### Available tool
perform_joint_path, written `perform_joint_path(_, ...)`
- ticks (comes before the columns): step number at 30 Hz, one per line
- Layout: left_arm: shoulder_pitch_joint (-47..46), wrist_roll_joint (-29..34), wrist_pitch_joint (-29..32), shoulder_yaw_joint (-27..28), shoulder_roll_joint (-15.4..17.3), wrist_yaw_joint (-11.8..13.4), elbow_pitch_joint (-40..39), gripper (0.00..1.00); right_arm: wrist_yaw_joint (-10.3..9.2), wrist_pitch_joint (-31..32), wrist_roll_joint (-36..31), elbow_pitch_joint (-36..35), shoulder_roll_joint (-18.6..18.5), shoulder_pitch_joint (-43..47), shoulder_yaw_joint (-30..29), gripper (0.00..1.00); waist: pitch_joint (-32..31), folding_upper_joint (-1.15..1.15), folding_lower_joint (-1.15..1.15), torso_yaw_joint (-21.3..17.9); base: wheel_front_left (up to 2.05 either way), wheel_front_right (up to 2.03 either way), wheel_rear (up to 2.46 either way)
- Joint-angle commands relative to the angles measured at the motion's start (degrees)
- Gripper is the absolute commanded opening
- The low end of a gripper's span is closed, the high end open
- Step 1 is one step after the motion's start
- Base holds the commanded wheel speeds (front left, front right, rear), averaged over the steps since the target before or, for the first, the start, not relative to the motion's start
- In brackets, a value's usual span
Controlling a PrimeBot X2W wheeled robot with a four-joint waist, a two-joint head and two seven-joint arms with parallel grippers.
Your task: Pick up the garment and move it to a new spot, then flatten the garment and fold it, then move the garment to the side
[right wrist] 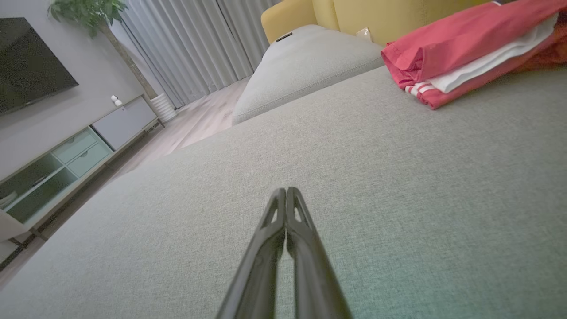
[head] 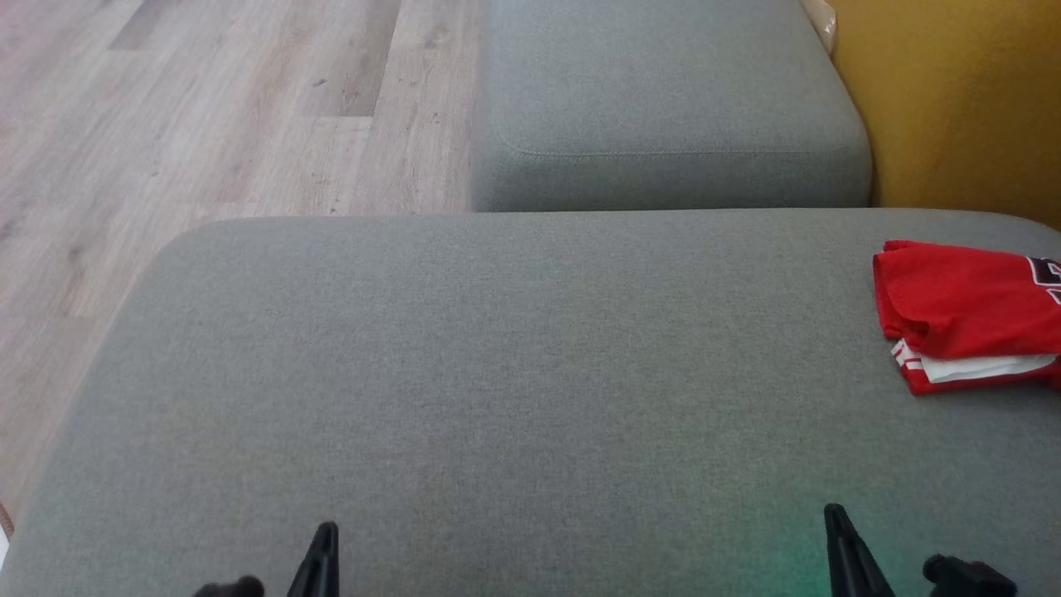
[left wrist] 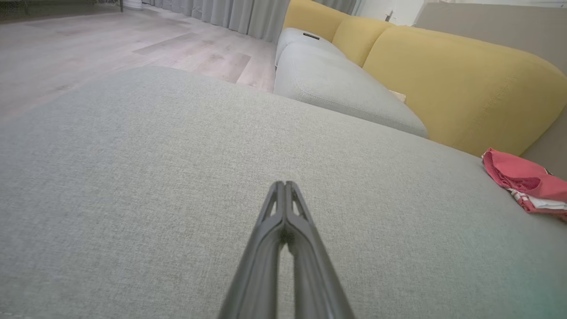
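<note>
Folded red-and-white fabric garment point(head: 966, 311) sits far right on grey upholstered cushion point(head: 497, 373); left gripper point(left wrist: 285, 184) and right gripper point(right wrist: 285, 190) both pinched together, empty.

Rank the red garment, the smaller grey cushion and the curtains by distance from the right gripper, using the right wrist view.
1. Red garment, close ahead, upper right of the right gripper.
2. Smaller grey cushion, farther back, upper centre.
3. Curtains, farthest, across the floor.
</note>
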Motion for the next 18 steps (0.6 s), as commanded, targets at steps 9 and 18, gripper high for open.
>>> perform_joint_path(9,-4.57,-7.45,1.3,2.03,0.73,-1.11,-0.89,0.0,0.09,1.6,6.78,-2.41,-0.3,-4.19,-1.16,0.0,0.81,0.0,0.0,-0.39,0.0,0.0,0.0)
perform_joint_path(18,-6.27,-13.87,2.56,3.08,0.93,-1.84,-0.37,0.0,0.11,3.05,12.52,-2.75,-0.36,-5.48,-1.97,0.0,1.59,0.0,0.0,-0.76,0.0,0.0,0.0)
